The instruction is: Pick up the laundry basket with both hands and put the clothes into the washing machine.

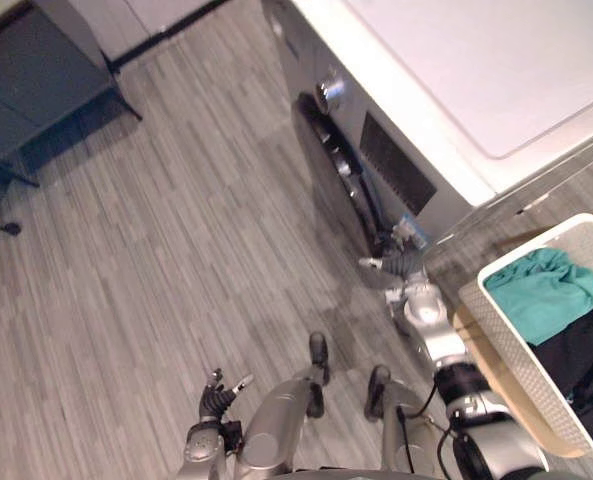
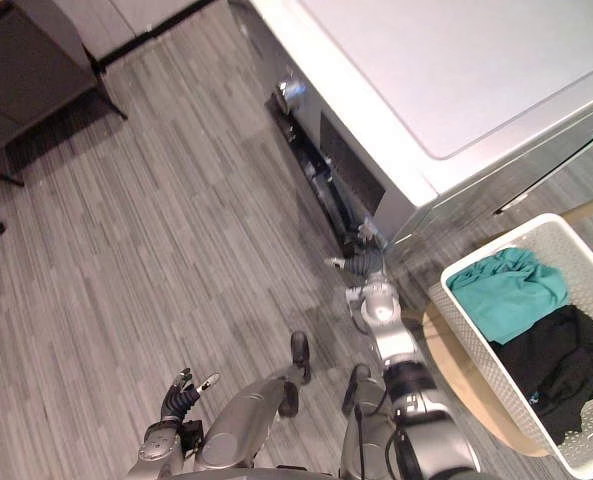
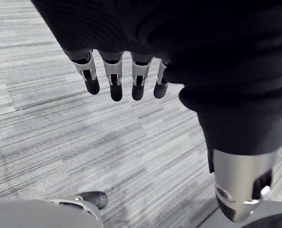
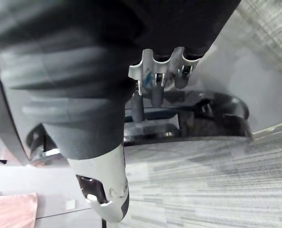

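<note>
A white perforated laundry basket (image 1: 514, 358), holding a teal garment (image 1: 544, 290) and a black one (image 1: 581, 362), sits at lower right on a tan tabletop (image 1: 504, 398), untouched. The right robot hand (image 1: 401, 265) stretches released fingers (image 4: 152, 92) toward the grey washing machine's (image 1: 456, 90) dark round door (image 1: 338, 172). At lower left, the left robot hand (image 1: 216, 398) hangs slack above grey plank floor (image 1: 156, 260). A dark cabinet (image 1: 36, 80) stands at upper left.

Left hand (image 1: 214, 397) low at the side, right hand (image 1: 400, 264) reaching forward.
The left hand hangs with fingers (image 3: 115, 80) straight and slightly spread. The right arm (image 1: 438, 338) stretches ahead, nearly straight; its fingers (image 4: 155, 94) are extended, the thumb standing out to the left.
</note>
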You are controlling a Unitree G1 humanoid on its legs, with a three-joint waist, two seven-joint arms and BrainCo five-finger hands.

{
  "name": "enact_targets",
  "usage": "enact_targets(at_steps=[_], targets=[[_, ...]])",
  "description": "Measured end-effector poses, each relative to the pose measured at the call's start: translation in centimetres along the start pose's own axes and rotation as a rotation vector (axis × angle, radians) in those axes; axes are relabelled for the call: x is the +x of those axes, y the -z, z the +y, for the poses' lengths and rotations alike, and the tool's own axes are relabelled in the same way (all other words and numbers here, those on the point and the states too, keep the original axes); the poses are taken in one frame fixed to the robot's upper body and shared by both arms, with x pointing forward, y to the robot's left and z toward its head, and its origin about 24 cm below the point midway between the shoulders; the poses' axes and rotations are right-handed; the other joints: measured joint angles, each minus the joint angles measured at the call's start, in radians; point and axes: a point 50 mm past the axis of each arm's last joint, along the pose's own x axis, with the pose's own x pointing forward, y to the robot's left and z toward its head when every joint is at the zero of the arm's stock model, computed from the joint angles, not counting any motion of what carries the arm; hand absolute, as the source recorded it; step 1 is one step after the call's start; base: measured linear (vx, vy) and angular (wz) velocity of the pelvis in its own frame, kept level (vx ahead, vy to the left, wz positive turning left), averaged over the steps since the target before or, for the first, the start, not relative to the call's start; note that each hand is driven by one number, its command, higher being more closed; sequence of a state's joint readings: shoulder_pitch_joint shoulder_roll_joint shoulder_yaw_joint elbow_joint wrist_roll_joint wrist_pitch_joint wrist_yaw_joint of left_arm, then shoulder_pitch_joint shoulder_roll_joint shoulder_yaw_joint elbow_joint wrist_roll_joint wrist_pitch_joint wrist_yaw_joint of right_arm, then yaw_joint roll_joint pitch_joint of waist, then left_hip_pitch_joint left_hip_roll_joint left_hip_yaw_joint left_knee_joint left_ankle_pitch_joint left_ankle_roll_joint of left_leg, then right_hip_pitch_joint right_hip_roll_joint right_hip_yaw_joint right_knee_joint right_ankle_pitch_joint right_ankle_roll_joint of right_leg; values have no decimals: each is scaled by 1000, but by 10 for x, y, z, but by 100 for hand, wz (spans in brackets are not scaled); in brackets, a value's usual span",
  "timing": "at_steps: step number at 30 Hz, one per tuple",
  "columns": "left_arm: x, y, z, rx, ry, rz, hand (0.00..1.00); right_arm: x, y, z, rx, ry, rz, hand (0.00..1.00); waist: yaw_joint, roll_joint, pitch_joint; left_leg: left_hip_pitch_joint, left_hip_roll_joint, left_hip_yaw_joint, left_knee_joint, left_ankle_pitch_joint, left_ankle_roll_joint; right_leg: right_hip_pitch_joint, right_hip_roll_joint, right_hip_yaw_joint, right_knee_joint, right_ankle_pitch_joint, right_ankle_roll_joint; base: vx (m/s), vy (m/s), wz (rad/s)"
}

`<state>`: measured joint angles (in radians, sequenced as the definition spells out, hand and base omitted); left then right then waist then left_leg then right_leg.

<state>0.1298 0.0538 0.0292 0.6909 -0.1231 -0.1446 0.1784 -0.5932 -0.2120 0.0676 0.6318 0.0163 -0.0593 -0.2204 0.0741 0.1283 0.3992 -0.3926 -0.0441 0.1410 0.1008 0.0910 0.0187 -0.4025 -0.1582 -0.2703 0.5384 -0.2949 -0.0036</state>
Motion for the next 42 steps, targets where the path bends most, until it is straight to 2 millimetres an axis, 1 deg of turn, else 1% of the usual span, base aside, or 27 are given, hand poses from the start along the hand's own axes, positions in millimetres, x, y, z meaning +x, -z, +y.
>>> enact_targets(at_steps=[1,3,4,7,8,11,12,14,16,17,18,19,20,22,24,26,27,30,33,34,35,36,37,38,39,40,42], targets=[[0,0,0,-3,-2,0,0,2,-2,-1,18,3,-2,0,3,0,2,-7,0,-4,0,2,1,-5,0,-4,0,1,-1,-16,-29,21],[1,-5,-3,-21,8,-19,0,15,-18,-5,52,19,-19,0,30,10,11,-34,-1,-10,1,10,7,-30,0,-8,1,6,-5,-11,-25,6],[1,-8,-5,-22,15,-38,0,20,-29,-6,76,32,-41,0,40,16,14,-48,-1,-14,1,14,8,-42,0,-11,3,7,-5,-15,-35,10],[6,-20,-9,-45,11,-71,0,35,-74,-5,169,67,-147,0,72,28,35,-77,-4,-44,7,21,8,-57,-1,-32,9,7,-6,7,-47,26],[6,-20,-9,-46,9,-73,0,35,-79,-4,180,64,-160,0,80,27,37,-78,-4,-46,10,21,8,-56,-1,-33,11,7,-6,45,-59,19],[7,-24,-10,-50,5,-88,0,37,-102,16,208,14,-216,0,106,28,40,-87,-6,-62,24,20,8,-54,0,-40,13,7,-6,52,-50,13],[7,-26,-10,-53,0,-101,0,36,-112,27,223,-1,-233,0,109,28,40,-91,-6,-78,28,20,8,-47,0,-57,10,7,-6,68,-69,32],[9,-33,-13,-53,5,-121,0,36,-120,35,238,-11,-247,0,113,29,41,-100,-7,-117,44,20,7,-30,4,-85,-4,7,-6,45,-56,37],[11,-50,-26,-59,48,-178,0,36,-134,42,275,-29,-266,0,139,33,43,-101,-5,-150,49,19,5,-8,14,-113,-21,7,-7,17,-49,31],[11,-55,-29,-59,62,-200,0,37,-141,43,282,-36,-283,0,145,35,44,-101,-4,-160,50,18,4,-3,16,-119,-25,7,-7,0,-38,23],[11,-63,-34,-56,84,-231,0,37,-157,47,278,-56,-326,0,156,37,45,-102,-4,-167,52,18,2,1,18,-126,-26,5,-10,-24,-48,25],[8,-73,-40,-57,109,-276,0,38,-180,51,286,-60,-364,0,165,41,47,-102,-4,-175,52,22,-3,9,19,-140,-32,1,-17,-30,-49,31],[7,-79,-42,-60,122,-304,0,40,-187,49,280,-53,-373,0,166,44,48,-102,-4,-188,52,24,-6,19,22,-153,-41,0,-18,-43,-61,38],[4,-88,-44,-55,143,-357,0,39,-211,43,245,-75,-464,0,176,46,49,-103,-4,-207,41,28,-13,25,28,-169,-55,-2,-21,-37,-53,27],[5,-95,-43,-58,146,-376,0,35,-247,25,243,-67,-586,0,195,49,51,-103,0,-217,23,40,-27,27,40,-170,-71,-2,-22,-34,-73,15],[6,-96,-39,-52,140,-379,0,31,-262,15,257,-65,-658,0,195,49,51,-102,4,-224,9,55,-29,28,50,-168,-87,3,-30,-9,-63,9],[6,-96,-38,-54,138,-377,0,31,-265,11,253,-68,-670,0,195,48,51,-102,8,-222,1,60,-28,27,55,-165,-96,7,-32,-2,-63,-5],[8,-99,-37,-70,132,-382,0,34,-262,-8,221,-34,-668,0,189,47,52,-97,30,-195,-29,75,-29,12,80,-123,-125,39,-33,-7,-50,-39],[9,-104,-38,-74,135,-395,0,39,-243,-27,175,-2,-635,0,181,39,57,-84,51,-148,-52,79,-26,2,102,-70,-153,68,-35,-12,-26,-63],[9,-108,-37,-80,131,-408,0,38,-228,-19,108,-60,-611,0,166,36,59,-74,61,-127,-67,83,-23,2,112,-53,-164,87,-31,-1,-27,-56],[9,-110,-36,-85,126,-417,0,36,-213,-10,91,-109,-591,0,153,27,65,-69,64,-113,-68,83,-23,1,116,-32,-168,91,-30,-1,-36,-53],[10,-112,-37,-86,128,-419,0,34,-204,-8,96,-117,-577,0,144,25,66,-67,66,-109,-69,83,-23,1,118,-24,-171,94,-31,1,-36,-49],[10,-117,-39,-90,134,-434,0,34,-182,-8,89,-129,-525,0,129,20,70,-57,73,-105,-73,83,-23,1,125,-8,-180,110,-29,2,-29,-39],[10,-119,-40,-90,135,-440,0,34,-172,-8,74,-141,-504,0,127,15,73,-49,74,-98,-79,83,-23,3,126,1,-180,110,-30,0,-22,-41],[11,-124,-41,-91,140,-454,0,29,-151,-7,72,-161,-466,0,116,9,77,-38,76,-88,-87,83,-23,8,127,10,-181,111,-30,-6,-14,-22],[10,-126,-42,-91,142,-460,0,25,-140,-5,76,-172,-448,0,107,7,78,-34,76,-87,-88,83,-23,11,127,12,-182,111,-30,-11,-12,-17],[9,-131,-44,-76,151,-483,0,13,-100,-2,77,-217,-361,0,78,0,82,-17,76,-78,-95,83,-23,18,127,25,-183,117,-24,-13,2,-15]])
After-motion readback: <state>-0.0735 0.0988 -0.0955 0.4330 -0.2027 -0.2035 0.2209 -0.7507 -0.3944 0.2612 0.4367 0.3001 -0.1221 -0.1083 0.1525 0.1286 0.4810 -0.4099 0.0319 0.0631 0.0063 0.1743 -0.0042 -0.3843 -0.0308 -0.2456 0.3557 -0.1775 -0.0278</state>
